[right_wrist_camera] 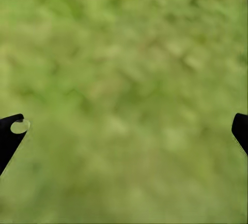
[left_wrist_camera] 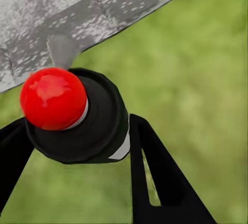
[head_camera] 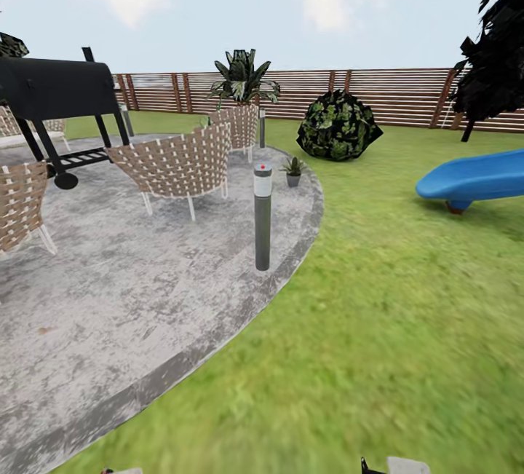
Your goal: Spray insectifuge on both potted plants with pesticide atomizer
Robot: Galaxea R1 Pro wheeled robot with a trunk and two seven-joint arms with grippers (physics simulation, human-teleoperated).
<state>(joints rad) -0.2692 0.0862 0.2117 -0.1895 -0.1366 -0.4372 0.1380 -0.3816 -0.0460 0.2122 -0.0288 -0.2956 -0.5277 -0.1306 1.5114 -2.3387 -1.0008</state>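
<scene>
My left end effector (left_wrist_camera: 75,137) grips a black cylindrical atomizer with a red ball top (left_wrist_camera: 53,98), centre-left of its wrist view. My right end effector (right_wrist_camera: 124,131) hangs spread wide over grass. A small grey-potted plant (head_camera: 293,170) sits mid-frame at the edge of the grey stone patio (head_camera: 145,299).

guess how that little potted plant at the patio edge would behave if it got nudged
The potted plant would probably tip rather than slide, since its grey pot looks narrow under the spread of leaves. On the flat stone patio a low push might skid it instead. The thin pointed leaves would likely bend, so they make a poor handle.
</scene>
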